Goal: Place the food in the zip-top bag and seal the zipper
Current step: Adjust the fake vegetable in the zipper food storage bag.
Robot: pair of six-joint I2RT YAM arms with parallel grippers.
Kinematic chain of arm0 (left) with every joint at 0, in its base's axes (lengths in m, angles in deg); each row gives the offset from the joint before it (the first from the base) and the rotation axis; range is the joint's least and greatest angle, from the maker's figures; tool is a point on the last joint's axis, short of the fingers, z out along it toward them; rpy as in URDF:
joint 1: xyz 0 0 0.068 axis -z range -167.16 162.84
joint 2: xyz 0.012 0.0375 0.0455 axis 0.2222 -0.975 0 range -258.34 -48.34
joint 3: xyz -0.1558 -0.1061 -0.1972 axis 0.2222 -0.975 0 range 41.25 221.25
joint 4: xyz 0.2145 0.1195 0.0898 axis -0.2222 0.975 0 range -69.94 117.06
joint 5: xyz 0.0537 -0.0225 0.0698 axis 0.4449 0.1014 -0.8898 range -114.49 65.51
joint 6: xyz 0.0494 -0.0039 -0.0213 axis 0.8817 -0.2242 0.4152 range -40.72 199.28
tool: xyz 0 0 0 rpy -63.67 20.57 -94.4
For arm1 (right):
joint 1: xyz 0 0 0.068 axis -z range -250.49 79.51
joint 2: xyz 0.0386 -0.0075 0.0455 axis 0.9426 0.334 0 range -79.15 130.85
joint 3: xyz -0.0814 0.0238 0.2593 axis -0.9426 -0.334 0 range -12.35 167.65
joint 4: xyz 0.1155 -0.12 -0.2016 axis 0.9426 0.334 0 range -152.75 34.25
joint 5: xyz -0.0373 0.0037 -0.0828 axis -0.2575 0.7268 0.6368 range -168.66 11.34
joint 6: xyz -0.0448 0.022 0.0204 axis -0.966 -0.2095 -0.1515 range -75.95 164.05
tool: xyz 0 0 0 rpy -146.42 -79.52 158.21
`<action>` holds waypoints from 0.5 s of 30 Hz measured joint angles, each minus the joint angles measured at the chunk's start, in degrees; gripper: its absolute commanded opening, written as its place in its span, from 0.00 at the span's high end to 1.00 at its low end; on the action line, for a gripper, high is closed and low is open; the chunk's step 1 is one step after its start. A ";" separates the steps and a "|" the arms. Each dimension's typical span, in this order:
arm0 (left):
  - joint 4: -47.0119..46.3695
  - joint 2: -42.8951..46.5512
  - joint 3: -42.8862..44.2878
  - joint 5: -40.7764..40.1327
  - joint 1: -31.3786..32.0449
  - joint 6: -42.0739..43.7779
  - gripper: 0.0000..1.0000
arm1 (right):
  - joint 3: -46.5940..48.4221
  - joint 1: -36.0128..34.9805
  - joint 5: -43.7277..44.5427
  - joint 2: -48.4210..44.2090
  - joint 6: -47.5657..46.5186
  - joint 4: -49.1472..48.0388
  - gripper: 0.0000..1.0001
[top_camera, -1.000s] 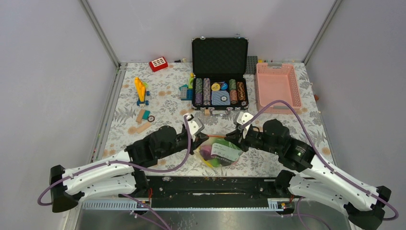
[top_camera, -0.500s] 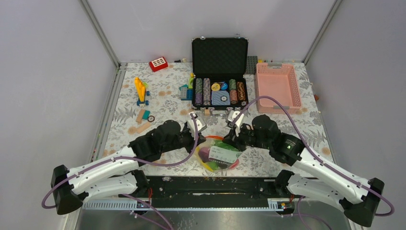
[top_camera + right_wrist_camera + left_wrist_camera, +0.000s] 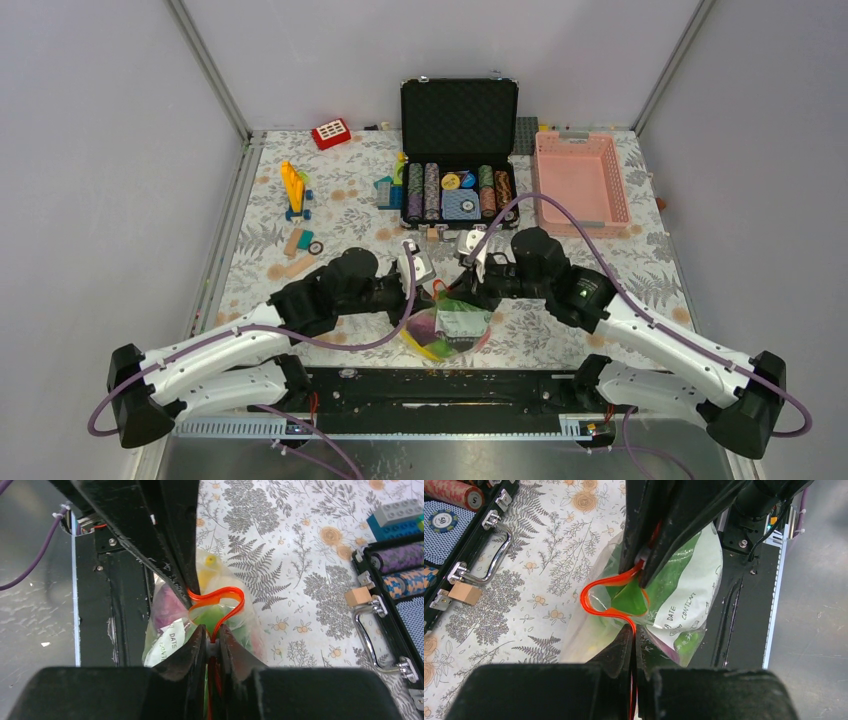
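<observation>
1. Near centre, left gripper point(image 3: 633, 630) and right gripper point(image 3: 212, 632) now sit closer together, each clenching 1 end of the zipper point(image 3: 220, 595).
2. The zipper now bows open; zip-top bag point(image 3: 689, 580) holds the food point(image 3: 629, 600), unsealed.

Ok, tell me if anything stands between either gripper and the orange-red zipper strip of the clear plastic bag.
Nothing visible does. The left gripper and right gripper each pinch the orange-red zipper strip directly, from opposite sides. Between them it bows open in a loop over green toy food.
</observation>
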 measured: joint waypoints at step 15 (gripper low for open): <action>-0.96 6.03 -1.25 -2.95 0.07 -0.20 1.00 | 3.85 0.09 19.96 -9.53 11.17 12.07 0.16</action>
